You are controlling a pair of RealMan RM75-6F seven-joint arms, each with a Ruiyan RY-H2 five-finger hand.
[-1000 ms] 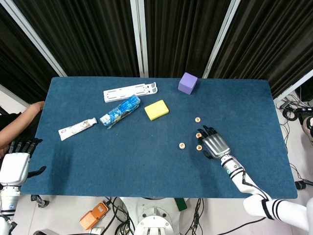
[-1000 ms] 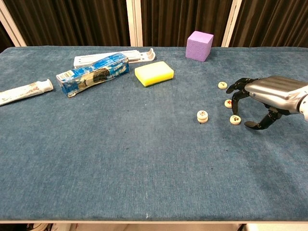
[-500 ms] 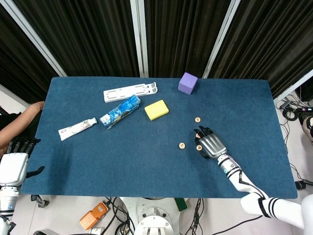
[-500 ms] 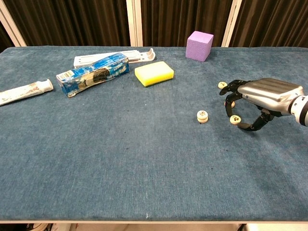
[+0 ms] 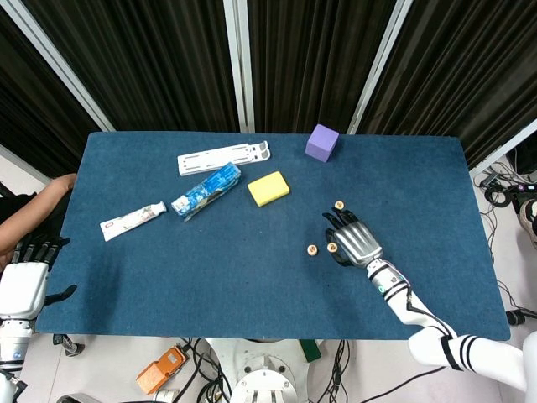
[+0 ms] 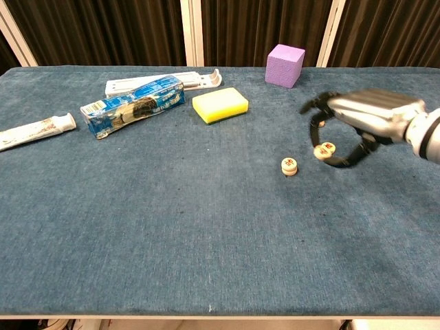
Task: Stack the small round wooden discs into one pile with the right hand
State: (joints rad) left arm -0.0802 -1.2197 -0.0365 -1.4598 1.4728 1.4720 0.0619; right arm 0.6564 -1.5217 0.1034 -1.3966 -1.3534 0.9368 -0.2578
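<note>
My right hand [image 5: 354, 240] hovers over the right middle of the blue table [image 5: 252, 277], lifted a little above the cloth, also seen as the right hand [image 6: 368, 117] in the chest view. It pinches one small wooden disc [image 6: 320, 152] between thumb and a finger, the held disc [image 5: 332, 248] showing at the hand's left edge. A second disc [image 6: 330, 147] lies just behind it under the palm. A stack of two discs stands apart to the left, seen as the left stack [image 5: 311, 248]. A fifth disc [image 5: 339, 205] lies beyond the fingertips. My left hand [image 5: 25, 281] hangs off the table's left front corner, fingers apart, holding nothing.
A purple cube [image 5: 321, 142] stands at the back right. A yellow sponge [image 5: 268, 188], a blue packet [image 5: 205, 191], a white plastic strip [image 5: 224, 157] and a toothpaste tube [image 5: 132, 221] lie across the back left. A person's arm [image 5: 33, 210] shows at the left edge.
My right hand closed on the nearest disc, lifted it off the cloth and carried it a little left and away from me. The left hand stayed put.
</note>
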